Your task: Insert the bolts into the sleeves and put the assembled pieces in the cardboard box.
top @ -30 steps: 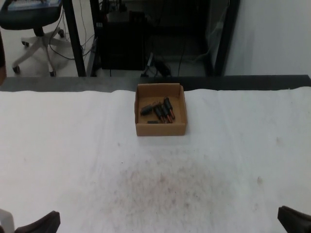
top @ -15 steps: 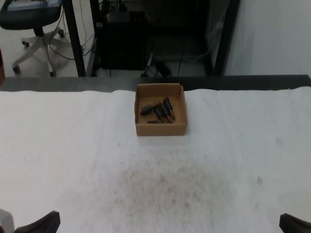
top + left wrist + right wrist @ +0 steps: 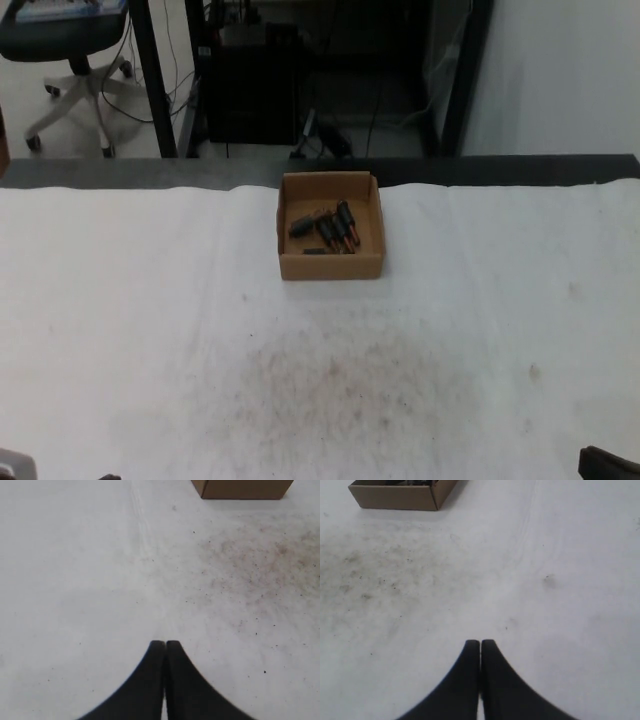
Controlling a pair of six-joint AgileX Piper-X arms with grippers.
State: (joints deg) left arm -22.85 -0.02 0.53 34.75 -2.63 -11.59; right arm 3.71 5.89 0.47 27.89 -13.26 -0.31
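Left fingers (image 3: 149,680) and right fingers (image 3: 466,680) are clenched empty, the cardboard box (image 3: 330,266) well apart from both.

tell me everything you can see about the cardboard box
The cardboard box is a shallow, open-topped tray of plain brown card with low upright walls and no lid. It sits flat on the white-covered bench, toward its far edge and about midway across, beyond a patch of dark specks. Several small dark pieces, some with orange-brown bands, lie loose on its floor. Nothing else touches it.
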